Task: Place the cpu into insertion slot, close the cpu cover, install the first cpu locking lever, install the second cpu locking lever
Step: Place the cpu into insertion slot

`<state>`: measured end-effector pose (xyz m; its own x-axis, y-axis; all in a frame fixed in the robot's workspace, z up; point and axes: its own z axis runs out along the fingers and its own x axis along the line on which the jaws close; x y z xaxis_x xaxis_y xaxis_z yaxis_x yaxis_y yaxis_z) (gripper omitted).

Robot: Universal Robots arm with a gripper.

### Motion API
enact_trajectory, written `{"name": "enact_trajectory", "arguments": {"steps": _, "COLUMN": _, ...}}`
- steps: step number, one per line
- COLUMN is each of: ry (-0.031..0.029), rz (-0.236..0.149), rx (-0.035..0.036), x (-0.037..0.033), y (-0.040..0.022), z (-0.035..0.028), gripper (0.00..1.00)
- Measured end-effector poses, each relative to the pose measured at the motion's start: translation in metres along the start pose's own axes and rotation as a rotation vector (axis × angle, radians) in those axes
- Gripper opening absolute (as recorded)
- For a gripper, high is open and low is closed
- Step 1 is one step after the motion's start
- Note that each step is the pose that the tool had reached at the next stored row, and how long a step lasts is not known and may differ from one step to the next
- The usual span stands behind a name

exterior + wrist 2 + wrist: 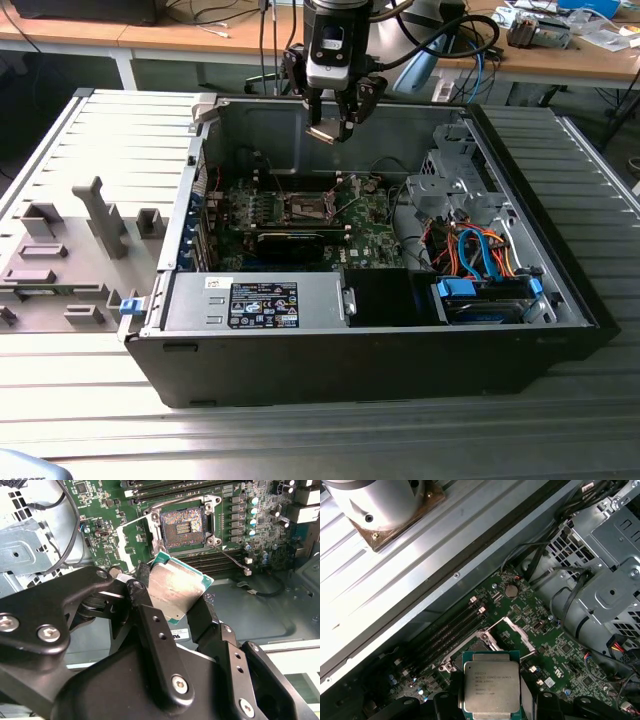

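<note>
My gripper (331, 122) hangs above the open computer case, shut on the cpu (324, 133), a flat square chip with a silvery top. Both wrist views show the cpu (175, 587) (491, 690) clamped by its edges between the two black fingers (142, 592). It is well above the green board and tilted. Below it lies the insertion slot (182, 526) (305, 207), its brownish contact field bare. The cpu cover (517, 630) stands raised beside the slot. Thin wire levers (216, 522) stand free along the socket's edge.
A long black card (290, 243) lies in front of the socket. A grey power supply (255, 303) fills the case front. The drive cage (450, 185) and orange and blue cables (480, 255) sit on the exterior view's right. Grey fixtures (70, 250) stand on the exterior view's left.
</note>
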<state>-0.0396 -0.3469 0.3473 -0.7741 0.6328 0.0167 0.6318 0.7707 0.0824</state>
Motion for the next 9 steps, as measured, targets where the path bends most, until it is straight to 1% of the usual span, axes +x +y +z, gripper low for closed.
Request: {"name": "enact_trajectory", "arguments": {"steps": 9, "ry": -0.0003, "rz": 0.005, "rx": -0.0002, "x": 0.0000, "y": 0.0000, "z": 0.0000, "gripper": 0.55}}
